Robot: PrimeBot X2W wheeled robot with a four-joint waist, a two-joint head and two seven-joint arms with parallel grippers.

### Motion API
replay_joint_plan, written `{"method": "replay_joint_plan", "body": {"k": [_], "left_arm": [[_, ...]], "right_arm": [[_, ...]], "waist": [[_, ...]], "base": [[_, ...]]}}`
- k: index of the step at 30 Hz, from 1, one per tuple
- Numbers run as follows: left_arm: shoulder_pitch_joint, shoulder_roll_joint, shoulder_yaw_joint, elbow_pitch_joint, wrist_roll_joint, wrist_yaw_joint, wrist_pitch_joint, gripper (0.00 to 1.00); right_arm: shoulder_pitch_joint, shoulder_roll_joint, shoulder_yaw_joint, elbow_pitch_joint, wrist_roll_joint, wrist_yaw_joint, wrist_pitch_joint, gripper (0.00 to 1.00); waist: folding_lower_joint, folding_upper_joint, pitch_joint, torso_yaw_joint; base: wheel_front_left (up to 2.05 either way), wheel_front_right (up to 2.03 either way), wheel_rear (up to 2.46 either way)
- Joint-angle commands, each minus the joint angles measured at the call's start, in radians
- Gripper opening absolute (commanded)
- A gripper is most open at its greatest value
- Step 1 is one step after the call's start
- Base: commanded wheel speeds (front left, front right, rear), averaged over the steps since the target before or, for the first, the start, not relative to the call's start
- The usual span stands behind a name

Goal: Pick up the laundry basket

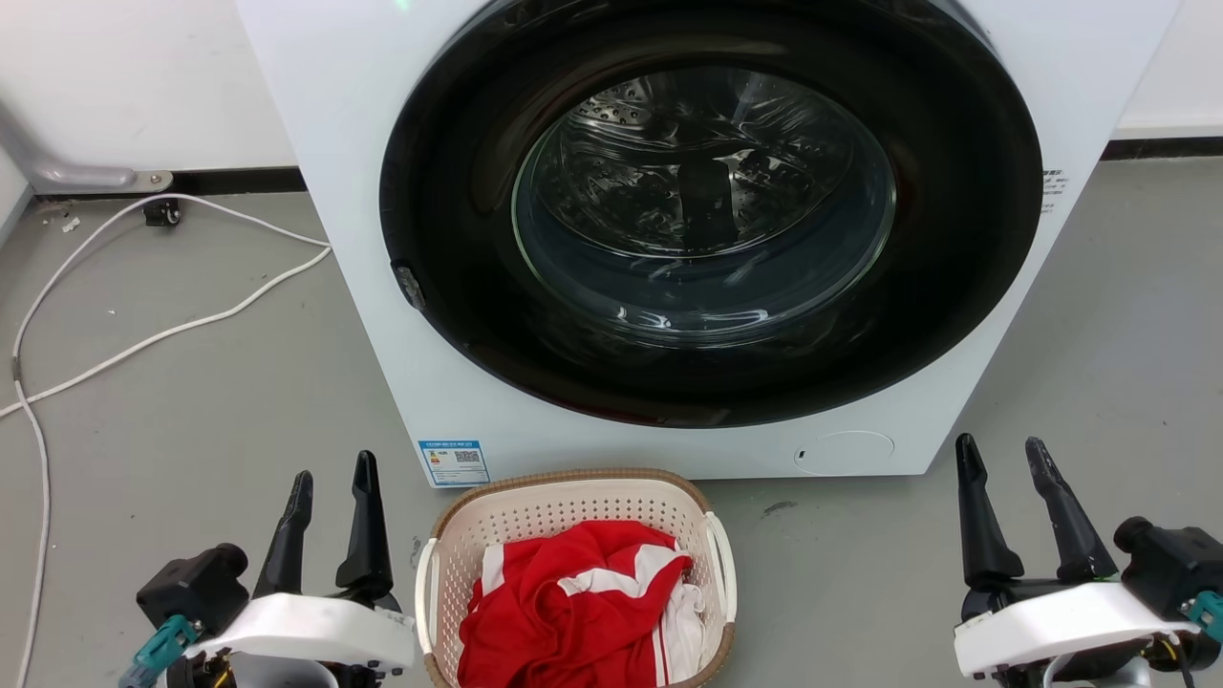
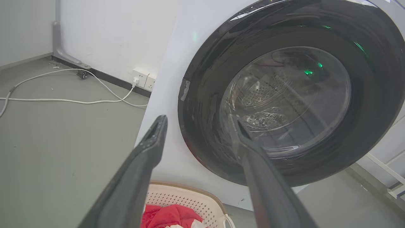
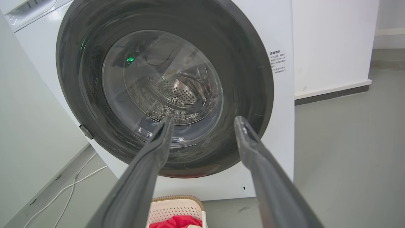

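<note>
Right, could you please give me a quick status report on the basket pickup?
Left gripper and right gripper open, empty. Laundry basket on floor between them, untouched. Washing machine close behind; handles clear.

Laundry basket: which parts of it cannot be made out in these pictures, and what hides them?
- Head view: the near end of the laundry basket is cut off by the bottom edge.
- Head view: its floor is hidden under the red and white cloth.
- Both wrist views: the bottom edge cuts off all but its far end; in the left one, a finger of the left gripper covers one side.
</note>
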State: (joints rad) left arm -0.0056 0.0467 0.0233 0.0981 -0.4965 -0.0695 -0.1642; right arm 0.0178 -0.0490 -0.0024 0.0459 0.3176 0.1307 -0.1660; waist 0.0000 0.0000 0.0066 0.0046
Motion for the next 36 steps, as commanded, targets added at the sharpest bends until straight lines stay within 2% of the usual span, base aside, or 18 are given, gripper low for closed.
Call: {"method": "replay_joint_plan", "body": {"k": [1, 36], "left_arm": [[0.001, 0.004, -0.002, -0.012, 0.019, 0.0, -0.008, 1.0], [0.031, 0.005, -0.009, -0.021, 0.319, 0.012, -0.082, 1.0]], "right_arm": [[0.003, -0.002, 0.002, -0.014, -0.021, 0.0, -0.006, 1.0], [0.034, -0.002, -0.03, -0.037, -0.334, 0.0, -0.08, 1.0]], "waist": [[0.0, 0.0, 0.0, 0.0], [0.0, 0.0, 0.002, 0.002]], "base": [[0.0, 0.0, 0.0], [0.0, 0.0, 0.0]]}}
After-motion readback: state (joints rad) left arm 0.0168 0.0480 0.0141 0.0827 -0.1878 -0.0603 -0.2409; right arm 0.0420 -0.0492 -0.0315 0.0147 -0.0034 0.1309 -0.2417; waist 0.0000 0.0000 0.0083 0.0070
